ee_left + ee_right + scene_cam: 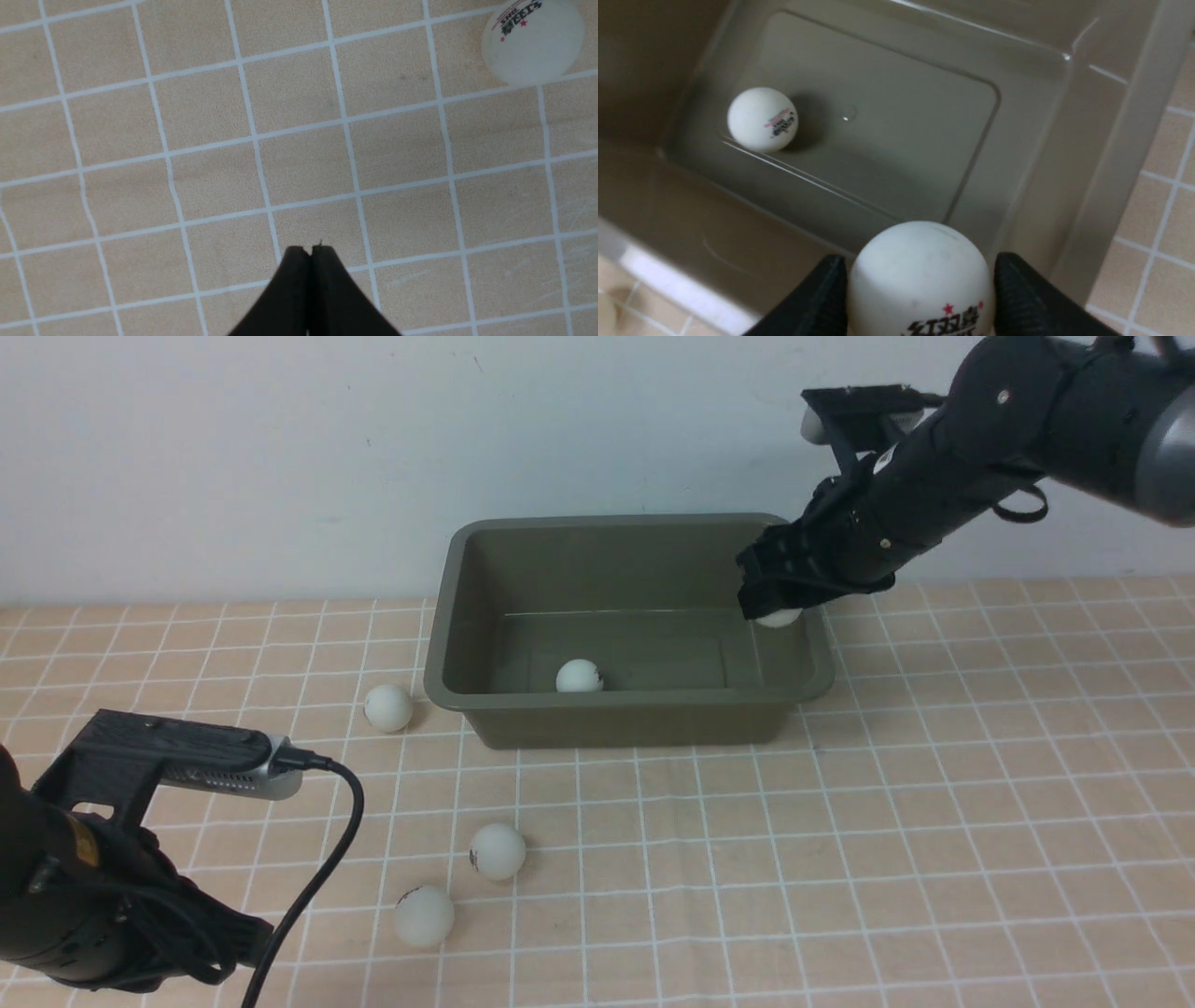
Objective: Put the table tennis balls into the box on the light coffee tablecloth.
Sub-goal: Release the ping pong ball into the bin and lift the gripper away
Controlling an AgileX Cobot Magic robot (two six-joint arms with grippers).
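1. The rectangular dark olive-green plastic box [635, 721], with rounded corners and a flared rim, stands upright with its mouth up. Its long axis runs left to right, at the far middle of the cloth, close to the wall.
2. One small white matte table tennis ball, the boxed ball [579, 677], lies on the box floor by the near wall, left of centre.
3. The right gripper [773, 604] reaches down over the box's right end. Its black fingers are clamped on either side of the gripped ball [920, 275], white with a red star and dark characters, which hangs inside the rim, clear of the floor.
4. Three more white balls rest on the cloth. The left ball [387, 707] lies just beside the box's near-left corner. The middle ball [498, 851] and the nearest ball [424, 916], each with a dark mark, lie near each other, well apart from the box.
5. The left gripper [310, 252] sits low at the near left, jaws pressed together on nothing, over bare cloth.
6. The surface is a light peach-tan tablecloth [934, 803] gridded with thin white lines. Behind it stands a plain pale wall [280, 457].
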